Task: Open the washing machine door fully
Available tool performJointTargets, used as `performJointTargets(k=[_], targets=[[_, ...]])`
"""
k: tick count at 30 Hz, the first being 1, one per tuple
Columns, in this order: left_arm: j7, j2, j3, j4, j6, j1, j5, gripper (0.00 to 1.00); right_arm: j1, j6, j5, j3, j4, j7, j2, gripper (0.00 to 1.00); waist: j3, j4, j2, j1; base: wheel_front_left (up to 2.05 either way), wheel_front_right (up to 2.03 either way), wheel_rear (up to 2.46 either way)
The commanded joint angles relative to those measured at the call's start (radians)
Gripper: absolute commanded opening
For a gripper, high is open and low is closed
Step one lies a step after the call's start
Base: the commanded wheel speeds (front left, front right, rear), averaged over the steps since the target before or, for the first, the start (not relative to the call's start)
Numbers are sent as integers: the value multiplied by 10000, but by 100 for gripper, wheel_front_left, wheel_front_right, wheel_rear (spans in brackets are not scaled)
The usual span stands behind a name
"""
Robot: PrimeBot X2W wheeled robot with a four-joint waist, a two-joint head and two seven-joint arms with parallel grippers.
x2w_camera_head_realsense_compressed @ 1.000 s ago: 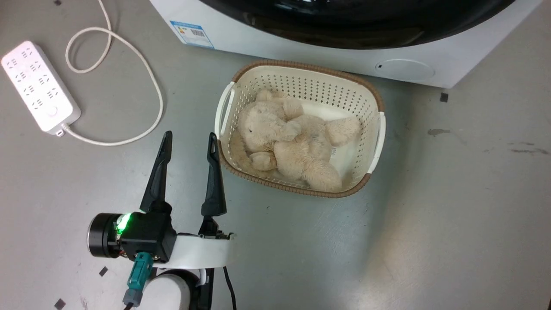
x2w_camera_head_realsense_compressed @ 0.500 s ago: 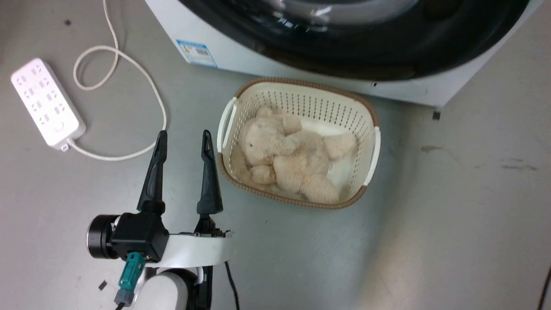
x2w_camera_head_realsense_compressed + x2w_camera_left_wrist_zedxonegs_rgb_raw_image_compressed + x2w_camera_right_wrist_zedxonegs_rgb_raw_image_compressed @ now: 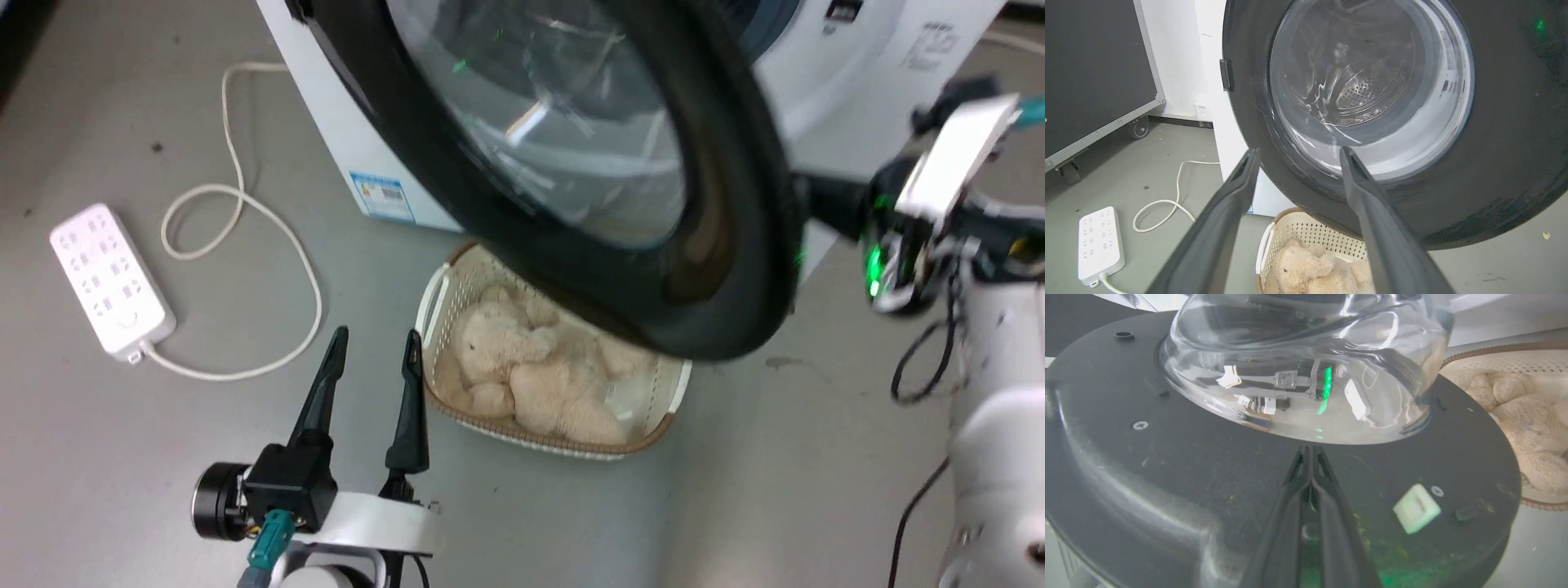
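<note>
One unreadable blue label (image 3: 377, 196) on washing machine (image 3: 326, 122); left claw (image 3: 375, 335) spread, right claw (image 3: 1309, 451) closed.

Test lab: bare grey floor (image 3: 122, 425), wheeled black case (image 3: 1094, 69), power strip (image 3: 110, 282).

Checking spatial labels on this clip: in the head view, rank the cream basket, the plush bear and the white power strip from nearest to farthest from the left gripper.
1. Cream basket: its near handle sits just right of the left gripper.
2. Plush bear: lying inside the basket, further right.
3. White power strip: well off to the left.
</note>
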Motion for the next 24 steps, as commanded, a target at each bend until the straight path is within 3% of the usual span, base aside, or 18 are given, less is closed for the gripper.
performJointTargets(k=[1, 6, 12, 13, 14, 24], targets=[[-55, 12, 71, 89, -79, 171, -86, 100, 456, 10, 168, 115, -267, 185, 29, 0, -311, -30, -1, 2, 0, 0, 0], [-55, 10, 75, 385, -355, 469, -155, 100, 1630, 10, 1619, 1557, -760, 480, 67, 0, -735, 46, -1, 2, 0, 0, 0], [-55, 8, 104, 627, -639, 815, -290, 100, 2789, 10, 3482, 3966, -1482, -218, 70, 0, -1055, 167, -1, 2, 0, 0, 0], [-55, 8, 104, 627, -639, 815, -290, 100, 2789, 10, 3482, 3966, -1482, -218, 70, 0, -1055, 167, -1, 2, 0, 0, 0], [-55, 7, 118, 667, -704, 908, -317, 100, 3073, 10, 3998, 4705, -1722, -479, 70, 0, -1123, 217, -1, 2, 0, 0, 0], [-55, 6, 275, 803, -913, 1136, -452, 100, 3790, 10, 5376, 6990, -2487, -1761, 71, 0, -1358, 395, -1, 2, 0, 0, 0]])
